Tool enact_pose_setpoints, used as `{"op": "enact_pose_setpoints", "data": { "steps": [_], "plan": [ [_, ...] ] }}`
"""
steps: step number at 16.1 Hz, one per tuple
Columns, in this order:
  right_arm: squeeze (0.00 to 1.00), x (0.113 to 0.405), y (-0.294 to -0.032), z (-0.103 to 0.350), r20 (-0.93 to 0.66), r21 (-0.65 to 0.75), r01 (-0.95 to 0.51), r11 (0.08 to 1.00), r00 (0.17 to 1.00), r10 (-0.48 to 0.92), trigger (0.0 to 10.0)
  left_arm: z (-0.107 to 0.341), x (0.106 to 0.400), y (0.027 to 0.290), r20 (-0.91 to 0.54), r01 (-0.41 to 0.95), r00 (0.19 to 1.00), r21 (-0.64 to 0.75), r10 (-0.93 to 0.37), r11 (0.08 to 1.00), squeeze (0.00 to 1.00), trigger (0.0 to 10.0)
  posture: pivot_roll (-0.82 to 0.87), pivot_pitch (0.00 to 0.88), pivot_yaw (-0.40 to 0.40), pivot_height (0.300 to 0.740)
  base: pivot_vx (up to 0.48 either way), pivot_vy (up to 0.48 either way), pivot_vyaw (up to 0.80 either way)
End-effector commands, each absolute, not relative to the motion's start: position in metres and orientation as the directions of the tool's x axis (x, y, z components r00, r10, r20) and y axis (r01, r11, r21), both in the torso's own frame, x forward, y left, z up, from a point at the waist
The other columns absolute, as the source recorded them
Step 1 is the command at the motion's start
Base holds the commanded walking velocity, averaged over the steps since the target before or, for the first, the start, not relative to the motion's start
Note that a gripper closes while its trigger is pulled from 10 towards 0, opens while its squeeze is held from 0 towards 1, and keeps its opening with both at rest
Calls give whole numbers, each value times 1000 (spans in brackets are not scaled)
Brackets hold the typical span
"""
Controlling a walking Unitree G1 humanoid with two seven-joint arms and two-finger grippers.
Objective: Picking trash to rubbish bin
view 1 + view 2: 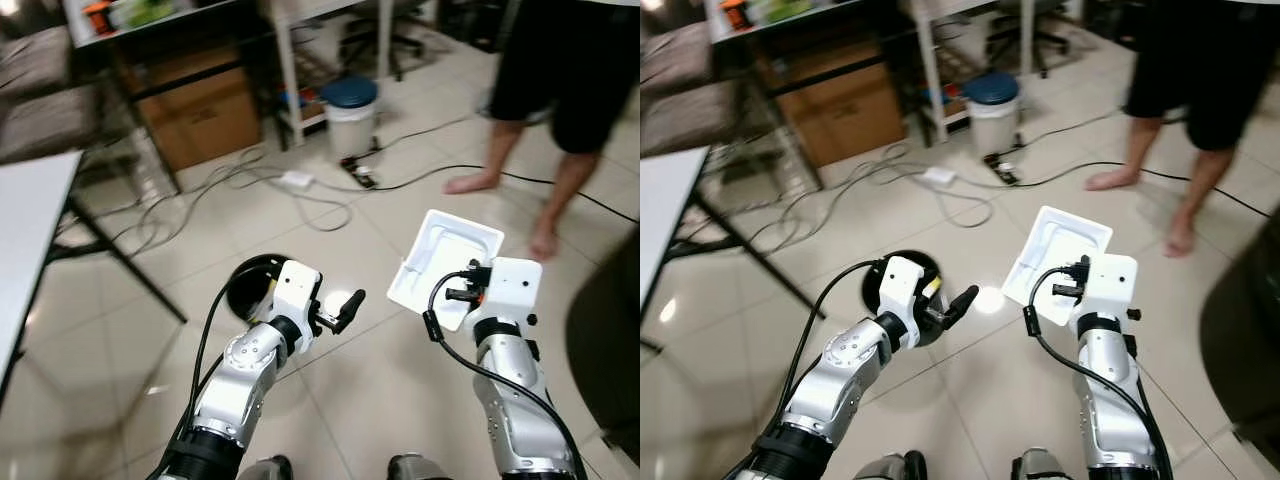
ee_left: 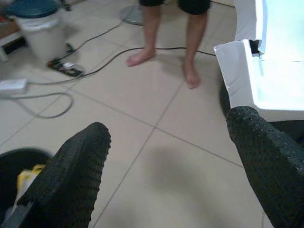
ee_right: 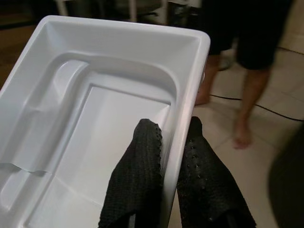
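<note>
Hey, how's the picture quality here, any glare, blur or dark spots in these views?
Left eye view: glare spot on the floor tile beside the left gripper; the table edge is soft. Left wrist view: its fingers are close and fairly sharp. Right wrist view: the white tray is bright and sharp, the person behind is dim.

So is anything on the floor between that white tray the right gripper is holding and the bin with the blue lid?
Yes. Cables and a power strip lie on the floor before the bin. The right gripper grips the white tray. A person stands right of that path.
</note>
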State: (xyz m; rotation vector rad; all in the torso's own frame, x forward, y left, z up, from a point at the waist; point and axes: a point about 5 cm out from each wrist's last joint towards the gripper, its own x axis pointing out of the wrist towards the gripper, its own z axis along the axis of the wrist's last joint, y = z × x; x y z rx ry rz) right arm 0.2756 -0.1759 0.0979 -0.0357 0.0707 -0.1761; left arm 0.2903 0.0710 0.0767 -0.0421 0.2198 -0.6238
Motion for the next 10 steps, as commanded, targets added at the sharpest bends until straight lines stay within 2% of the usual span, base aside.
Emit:
{"op": "enact_pose_setpoints", "data": {
  "steps": [1,3,9,10],
  "plan": [
    [0,276,-169,98,-67,-39,151,988,986,-154,10000,77,291,76,-193,559,801,-93,-566,824,0,10000,-96,137,112,740,0,0,444],
    [0,276,-169,98,-65,-40,149,988,986,-151,10000,78,292,74,-188,559,803,-92,-566,824,0,10000,-95,137,113,740,0,0,578],
    [0,276,-170,97,-70,-32,162,986,984,-164,10000,81,292,72,-164,582,792,-92,-588,808,0,10000,-98,138,115,740,0,0,0],
    [0,276,-170,97,-70,-33,162,986,984,-164,10000,81,292,73,-161,582,792,-93,-589,808,0,10000,-98,138,115,740,262,0,0]
  ]
}}
